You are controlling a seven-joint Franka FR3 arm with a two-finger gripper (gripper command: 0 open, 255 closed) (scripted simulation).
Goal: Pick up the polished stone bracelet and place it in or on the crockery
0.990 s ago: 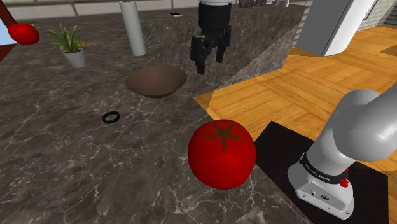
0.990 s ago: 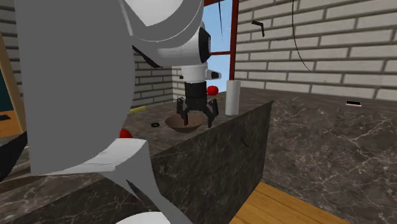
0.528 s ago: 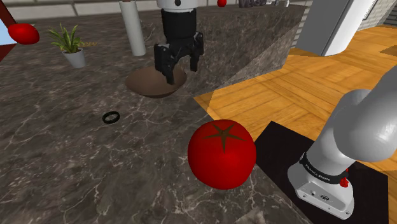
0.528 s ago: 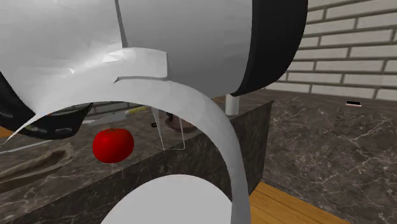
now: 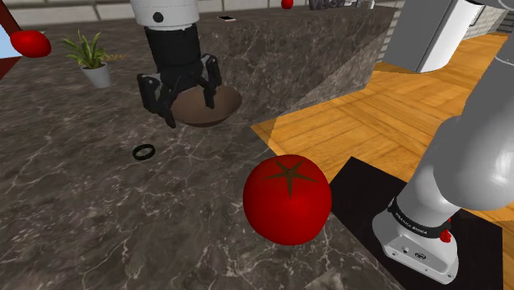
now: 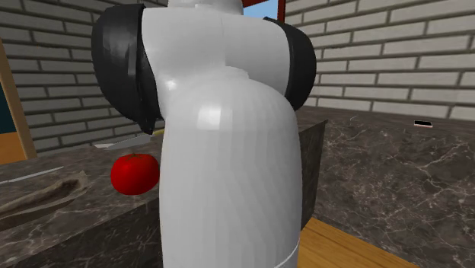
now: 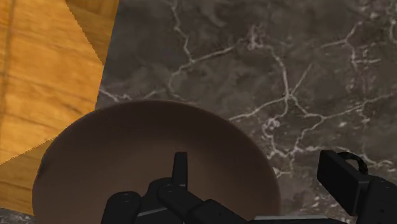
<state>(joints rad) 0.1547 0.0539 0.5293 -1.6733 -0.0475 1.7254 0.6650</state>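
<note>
The bracelet (image 5: 143, 152) is a small dark ring lying flat on the dark marble counter (image 5: 74, 206). The crockery is a brown bowl (image 5: 216, 107) standing to its upper right in the shoulder view. My gripper (image 5: 189, 111) hangs open over the bowl's near-left rim, a short way from the bracelet, with nothing between its fingers. In the wrist view the bowl (image 7: 127, 159) lies under one finger (image 7: 181, 167). A dark ring arc (image 7: 357, 159), likely the bracelet, peeks out behind the other fingertip. My gripper (image 7: 262, 173) holds nothing there.
A big red tomato (image 5: 287, 198) sits near the counter's front edge, also seen as the tomato (image 6: 135, 173) beside my arm (image 6: 228, 152). A potted plant (image 5: 93, 59) stands at the back left. The wooden floor (image 5: 387, 115) lies beyond the counter edge.
My gripper has moved to the shoulder view's left and lower, from beyond the bowl to its near-left rim, closer to the bracelet. It stays open. The arm now blocks the second exterior view.
</note>
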